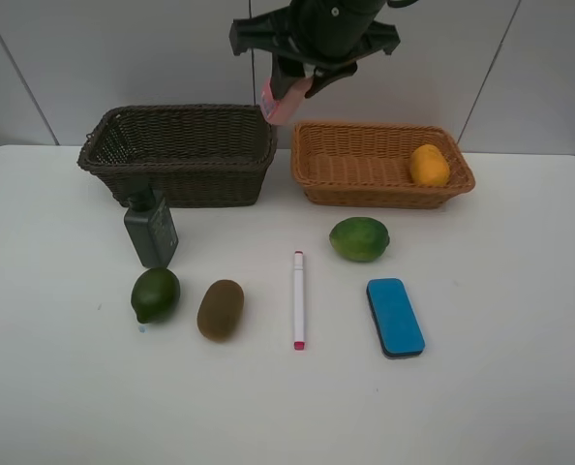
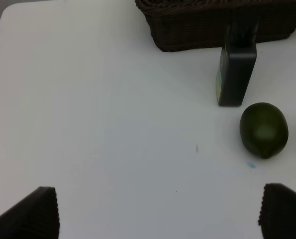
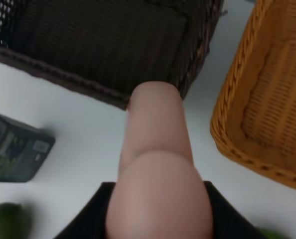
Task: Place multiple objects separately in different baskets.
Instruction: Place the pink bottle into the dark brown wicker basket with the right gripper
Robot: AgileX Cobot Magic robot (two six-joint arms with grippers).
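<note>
High cam: my right gripper (image 1: 289, 89), top centre of frame, is clamped on the pink plastic bottle (image 1: 276, 105). It hangs over the gap btwn the deep dark-brown wicker basket (image 1: 191, 179) and the shallow orange-tan wicker basket (image 1: 384, 194). The orange mango (image 1: 429, 165) lies in the tan one's right end, so I reckon fruit goes there and bottles go dark.

Left wrist cam: left gripper (image 2: 158, 214) spread wide, nothing in it, above the white table (image 2: 88, 99), w/ the dark green square bottle (image 2: 236, 74) and a round green fruit (image 2: 263, 129) ahead.

Right wrist cam: pink bottle's tip sits at the dark basket's corner, not yet over the inside.
</note>
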